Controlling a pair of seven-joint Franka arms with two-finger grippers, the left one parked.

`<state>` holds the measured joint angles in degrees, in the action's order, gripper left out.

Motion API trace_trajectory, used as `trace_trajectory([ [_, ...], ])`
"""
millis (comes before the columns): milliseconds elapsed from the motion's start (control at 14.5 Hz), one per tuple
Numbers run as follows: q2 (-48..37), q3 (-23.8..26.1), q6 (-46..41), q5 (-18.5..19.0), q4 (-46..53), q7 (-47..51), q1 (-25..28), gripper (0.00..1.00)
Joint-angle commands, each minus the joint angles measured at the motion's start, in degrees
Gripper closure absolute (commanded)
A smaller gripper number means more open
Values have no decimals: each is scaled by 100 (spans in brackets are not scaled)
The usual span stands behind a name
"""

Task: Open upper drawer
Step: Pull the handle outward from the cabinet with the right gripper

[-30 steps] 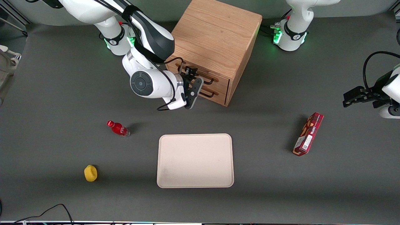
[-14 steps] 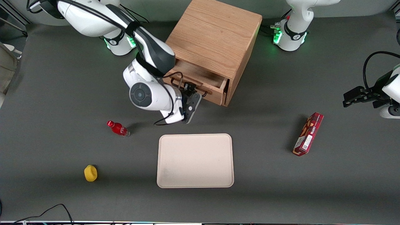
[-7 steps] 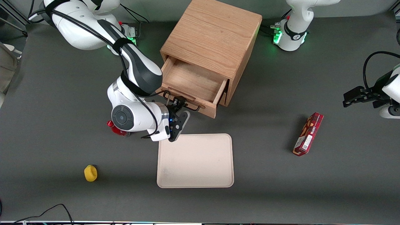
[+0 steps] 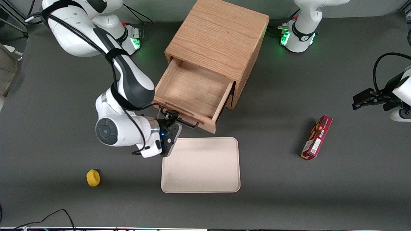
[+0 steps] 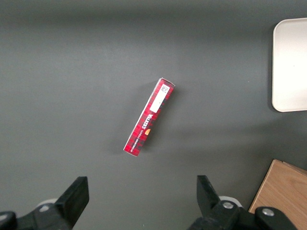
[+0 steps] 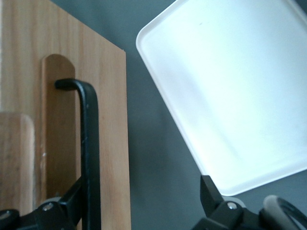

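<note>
The upper drawer [image 4: 192,89] of the light-oak cabinet [image 4: 221,35] stands pulled far out, its bare wooden inside showing. Its black wire handle [image 4: 181,121] runs along the drawer front, on the side nearest the front camera. My right gripper [image 4: 169,120] is at the handle's end toward the working arm. In the right wrist view the handle [image 6: 89,143] lies between the open fingers, close against one finger [image 6: 72,196], with the drawer front [image 6: 112,120] under it; the gripper [image 6: 142,191] is wide open. The lower drawer is hidden under the open one.
A cream tray [image 4: 200,165] lies just nearer the front camera than the drawer front, also in the right wrist view [image 6: 230,86]. A yellow object [image 4: 93,178] lies toward the working arm's end. A red box [image 4: 316,138] lies toward the parked arm's end.
The upper drawer went from closed to far out, sliding toward the front camera. My gripper moved with the handle toward the tray, and the arm now hides the red bottle.
</note>
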<state>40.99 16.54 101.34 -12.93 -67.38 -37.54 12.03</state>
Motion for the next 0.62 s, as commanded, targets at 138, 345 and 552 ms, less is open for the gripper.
trace_trajectory([
  [138, 155, -291, -395, 80, 1032, -808, -8, 0],
  [345, -264, -292, -579, 88, 1060, -668, 27, 0],
  [552, -1063, -222, -1174, 272, 981, 269, 88, 0],
])
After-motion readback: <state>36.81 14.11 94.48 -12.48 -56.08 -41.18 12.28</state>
